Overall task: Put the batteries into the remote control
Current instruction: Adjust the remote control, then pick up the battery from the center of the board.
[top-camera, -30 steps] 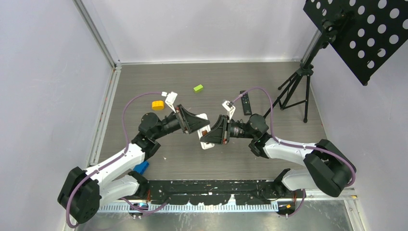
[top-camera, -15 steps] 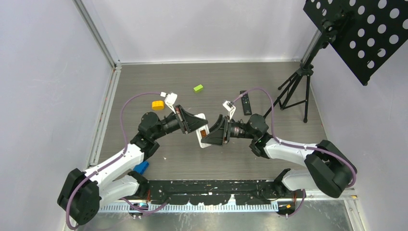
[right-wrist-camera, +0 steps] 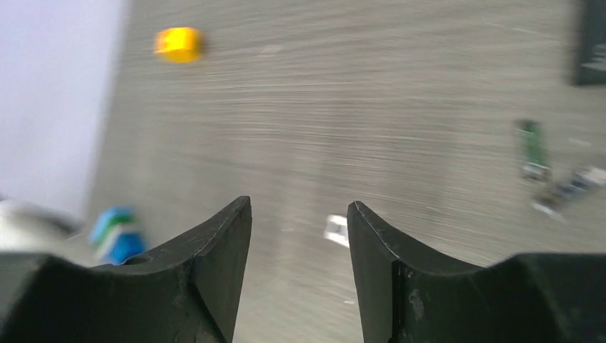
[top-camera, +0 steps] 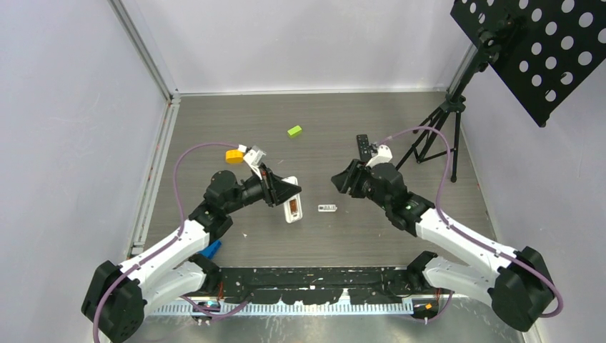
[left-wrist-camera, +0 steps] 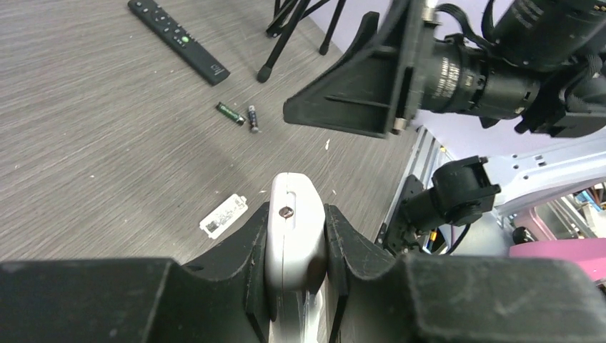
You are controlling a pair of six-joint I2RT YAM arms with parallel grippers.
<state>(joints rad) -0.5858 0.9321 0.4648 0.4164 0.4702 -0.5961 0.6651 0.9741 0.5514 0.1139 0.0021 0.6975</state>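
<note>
Only remote's [left-wrist-camera: 289,246] end past left pincer [left-wrist-camera: 295,212]

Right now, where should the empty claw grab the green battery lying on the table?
Probably around its middle, coming straight down from above. The green battery lies flat on the table, so its long round sides are free, while another battery crowds one end.
</note>
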